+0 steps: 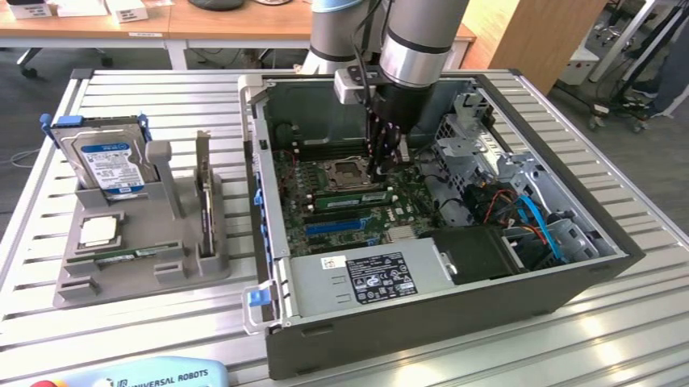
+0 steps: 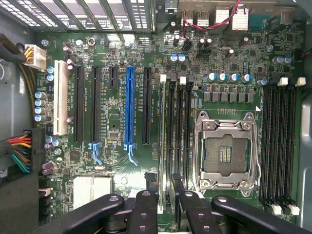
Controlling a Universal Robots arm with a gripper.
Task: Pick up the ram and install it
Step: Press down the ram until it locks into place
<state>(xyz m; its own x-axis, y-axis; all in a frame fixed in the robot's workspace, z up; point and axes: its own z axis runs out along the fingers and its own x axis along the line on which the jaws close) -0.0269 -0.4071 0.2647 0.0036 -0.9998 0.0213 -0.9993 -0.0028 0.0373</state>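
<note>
Ram [image 1: 347,193] whereabouts: inside the computer case, standing on edge along a memory slot just beside the processor socket, directly under the gripper.
Table [image 1: 64,322]: slatted metal. The case takes up its side on the exterior view's right, and a grey parts holder [image 1: 140,274] stands near the edge on the exterior view's left.
Computer case [image 1: 269,242]: lies open side up, with the motherboard [image 2: 112,146] exposed.
Gripper [image 1: 382,165]: reaches straight down into the case near its far wall, with its tip a little above the ram's top edge.
Grip: the gripper does not clasp the stick.
Processor socket [image 2: 226,151]: open and empty, next to the slot bank.
Key relation: the ram's long axis runs parallel to the slots. In the wrist view it is a thin pale edge [image 2: 160,146] passing through the gripper's [image 2: 163,178] centre line, so it lies below, not to one side.
Second stick [image 1: 135,256]: stands on edge in the holder, well apart.
</note>
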